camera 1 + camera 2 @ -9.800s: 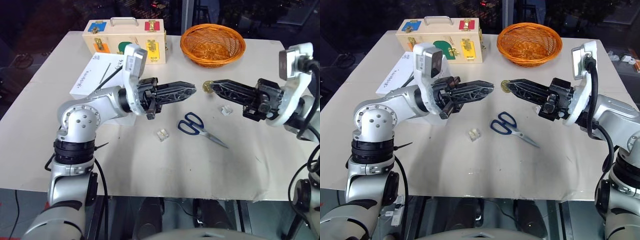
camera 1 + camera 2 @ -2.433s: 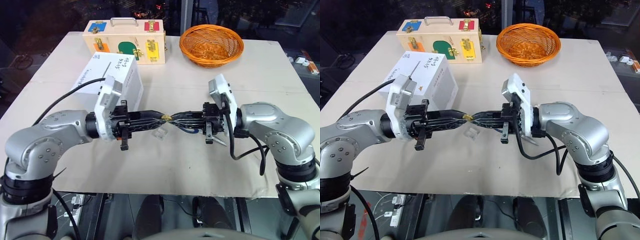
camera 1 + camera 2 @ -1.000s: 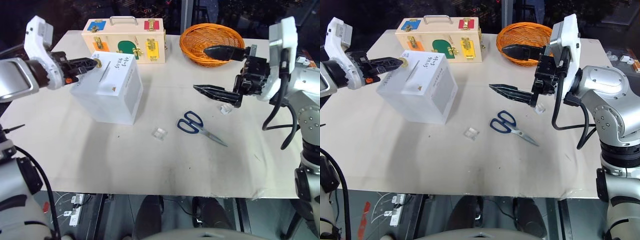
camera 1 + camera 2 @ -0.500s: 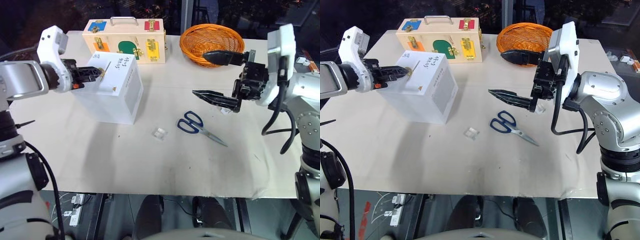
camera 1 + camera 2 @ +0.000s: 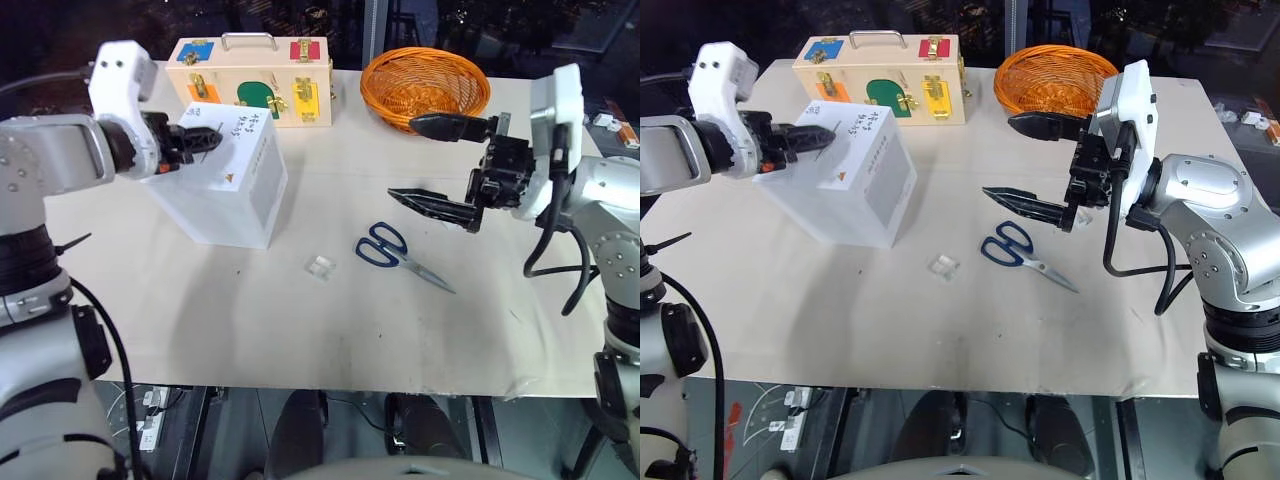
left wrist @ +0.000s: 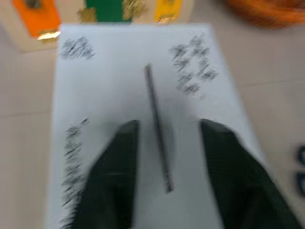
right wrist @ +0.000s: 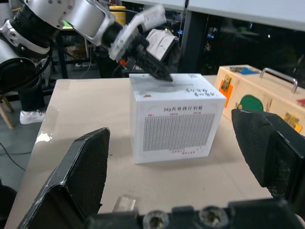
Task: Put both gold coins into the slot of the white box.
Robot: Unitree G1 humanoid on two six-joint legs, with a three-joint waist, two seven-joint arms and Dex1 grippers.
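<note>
Slot (image 6: 157,152) atop white box (image 5: 235,190), long axis running along the left gripper (image 6: 164,131) — fingers spread, one each side, just above the box top. No gold coin visible anywhere — dropped in or hidden, cannot tell. Right gripper (image 5: 440,160) well off beside the box, wide apart, empty, over the bench (image 5: 300,330).

The white box (image 5: 225,185) looks like smooth matt cardboard printed with black lettering. The far case (image 5: 250,80) is pale, bare wood with coloured plates and shiny brass-like latches. The basket (image 5: 425,88) is woven orange wicker. The scissors (image 5: 398,255) have blue plastic handles and grey metal blades. The small block (image 5: 320,266) is clear plastic. The table (image 5: 300,330) has a matt beige surface.
</note>
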